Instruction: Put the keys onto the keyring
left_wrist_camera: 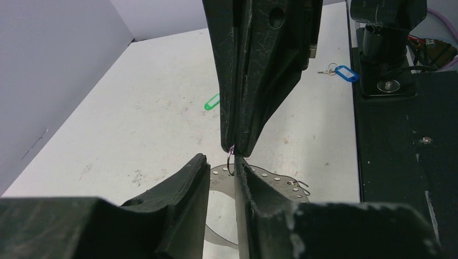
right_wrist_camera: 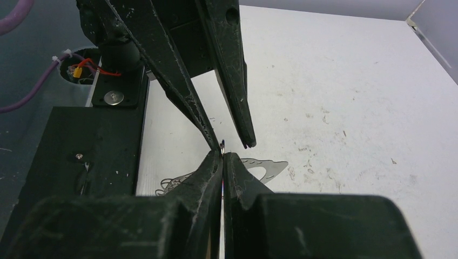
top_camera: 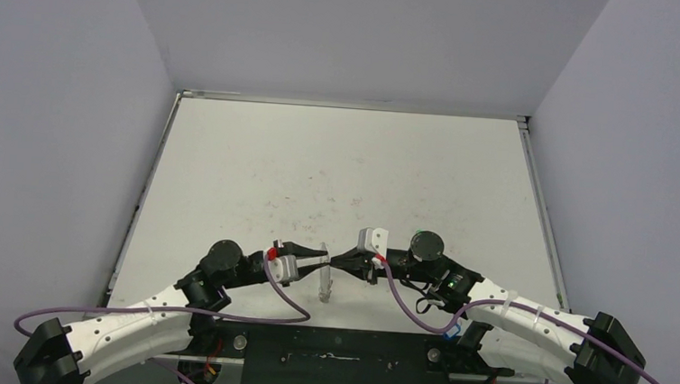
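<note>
One thin, pale, dotted keyring [left_wrist_camera: 262, 174] | right pincer [right_wrist_camera: 222, 155] clamped on it | left pincer [left_wrist_camera: 221, 159] apart

A white table [top_camera: 338, 165], smudged dark near its middle, stood between pale grey walls [top_camera: 44, 108], with a black plate [top_camera: 333, 361] fixed along its near edge.

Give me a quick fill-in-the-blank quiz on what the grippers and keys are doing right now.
1. The right gripper is ___ on a wire loop at the keyring rim.
2. The left gripper is ___, its fingers apart.
3. The key by the right arm's base has a ___ tag.
4. The green-tagged key lies on the ___.
Missing: shut, open, blue, table.
</note>
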